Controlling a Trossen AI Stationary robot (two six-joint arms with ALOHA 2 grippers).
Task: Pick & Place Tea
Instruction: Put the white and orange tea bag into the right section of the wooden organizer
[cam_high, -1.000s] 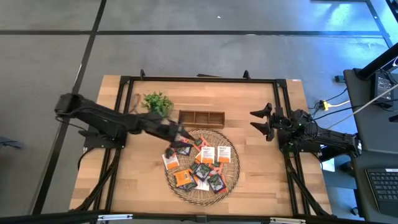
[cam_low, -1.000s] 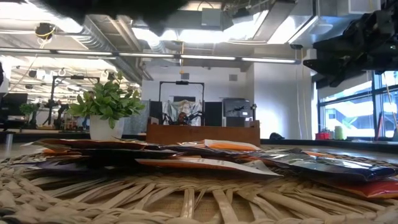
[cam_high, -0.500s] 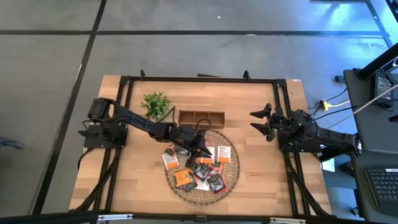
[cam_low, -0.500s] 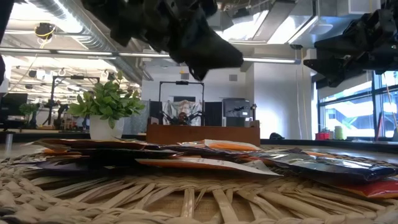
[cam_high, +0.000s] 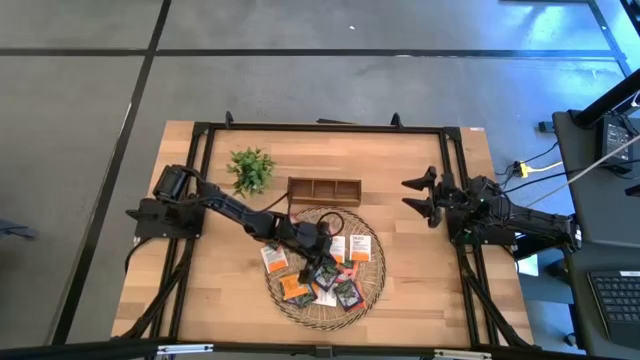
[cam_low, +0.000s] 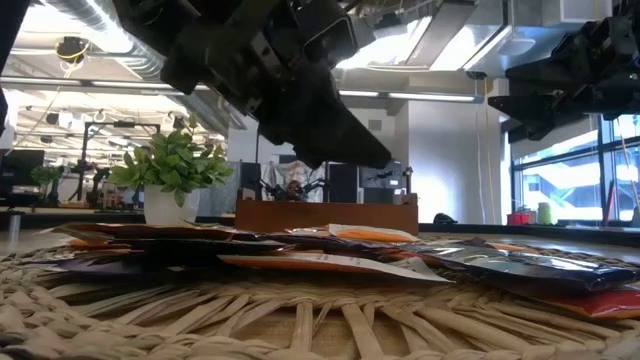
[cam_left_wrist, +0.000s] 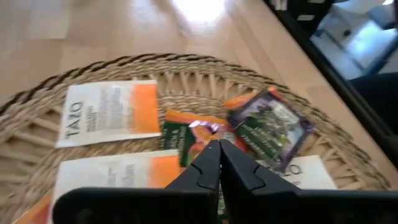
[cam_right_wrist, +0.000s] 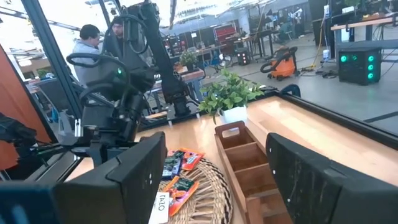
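Your left gripper (cam_left_wrist: 219, 149) has its fingers pressed together to a single point, with nothing visibly caught between the tips. It hangs low over the round woven tray (cam_high: 375, 275), near the tray's middle, its tip just above a sachet in an orange and green wrapper (cam_left_wrist: 186, 134). Whether the tip touches that sachet cannot be told. In the low view the same gripper (cam_low: 340, 140) hangs above the pile with a clear gap under it.

Around that tip lies the tea (cam_high: 325, 265): a spread of small flat sachets covering most of the tray. Close by the tip you have a dark purple sachet (cam_left_wrist: 270, 127) lying tilted, and two white and orange sachets (cam_left_wrist: 109, 115), one of them marked TAZO. One more sachet (cam_high: 273, 258) lies over the tray's rim on the side nearest the table's left edge.

Beyond the tray, toward the table's far edge, stands the brown wooden three-compartment box (cam_high: 324, 189), and to its left the small green plant (cam_high: 252, 167).

Your right gripper (cam_high: 420, 196) waits well apart from the tray, by the table's right edge, jaws spread wide and holding nothing. In its wrist view two people stand in the room behind the table.
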